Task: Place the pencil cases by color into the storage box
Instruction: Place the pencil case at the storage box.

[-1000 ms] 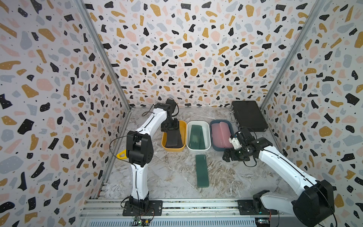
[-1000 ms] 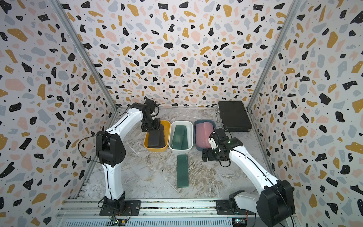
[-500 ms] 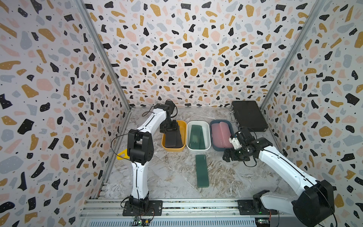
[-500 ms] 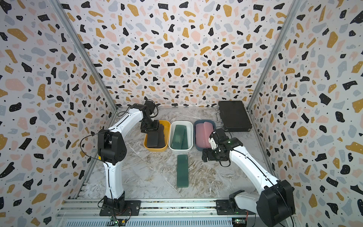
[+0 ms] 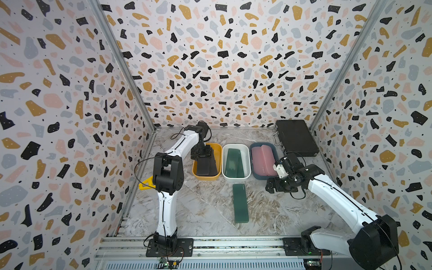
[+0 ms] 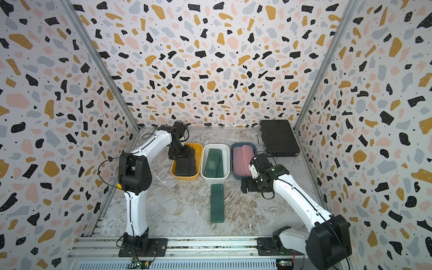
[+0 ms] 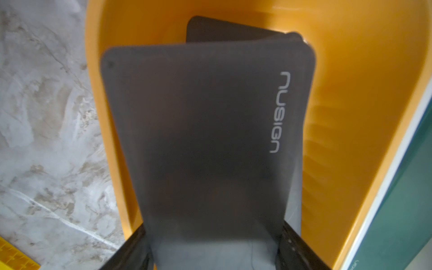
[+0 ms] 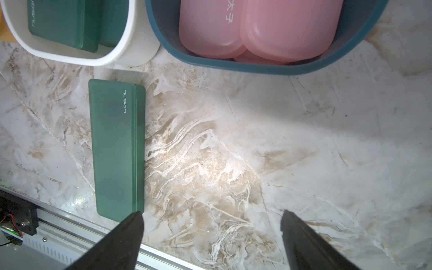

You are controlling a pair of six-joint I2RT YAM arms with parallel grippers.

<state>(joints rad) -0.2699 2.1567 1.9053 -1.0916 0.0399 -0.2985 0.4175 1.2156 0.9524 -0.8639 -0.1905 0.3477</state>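
Two green cases (image 5: 234, 160): white bin (image 5: 236, 179) | pink cases (image 5: 263, 159): blue bin (image 8: 257, 66) | left hand (image 5: 205, 155) grips black case (image 7: 205, 140), yellow bin (image 7: 350, 117) | right hand (image 8: 211, 212) wide

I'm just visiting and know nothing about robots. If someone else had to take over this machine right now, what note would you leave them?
Left pincer: shut on a black case, tilted into the yellow bin over other black cases.
Right pincer: open, empty, above the table.
Done: pink cases in the blue bin; two green cases in the white bin.
Left: release the black case; move the last green case, lying on the table, into the white bin.
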